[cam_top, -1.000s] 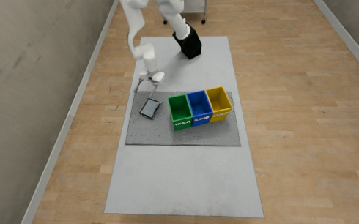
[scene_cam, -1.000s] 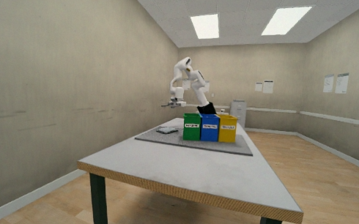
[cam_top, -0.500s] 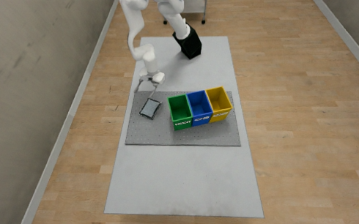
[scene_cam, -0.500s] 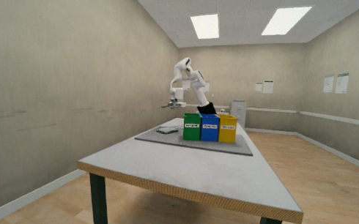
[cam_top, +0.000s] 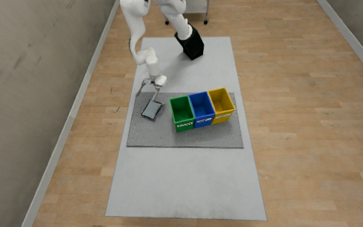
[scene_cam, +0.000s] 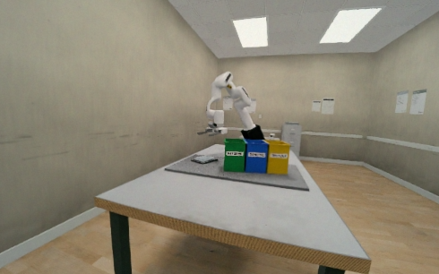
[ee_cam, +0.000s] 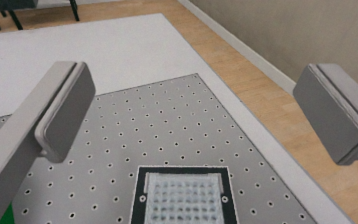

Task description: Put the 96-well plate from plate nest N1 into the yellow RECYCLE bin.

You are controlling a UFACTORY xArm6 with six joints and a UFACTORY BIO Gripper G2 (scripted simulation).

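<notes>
The clear 96-well plate (cam_top: 152, 110) (scene_cam: 204, 158) (ee_cam: 185, 200) lies flat in the dark-rimmed nest N1 (cam_top: 147, 118) (ee_cam: 183, 170), left of the bins; the wrist view cuts off its near part. My gripper (cam_top: 145, 97) (scene_cam: 205, 132) (ee_cam: 201, 114) is open and empty, its fingers wide apart. It hangs well above the board, on the robot-base side of the plate. The yellow bin (cam_top: 222, 102) (scene_cam: 278, 163) stands upright at the right end of the row, empty as far as I see; its label is too blurred to read.
The blue bin (cam_top: 202, 105) (scene_cam: 256, 163) stands upright in the middle, close against the yellow one. The green bin (cam_top: 181, 111) (scene_cam: 235, 163) (ee_cam: 7, 216) stands upright nearest the nest. All three stand on the grey perforated board (cam_top: 210, 139) (scene_cam: 188, 173) (ee_cam: 145, 117).
</notes>
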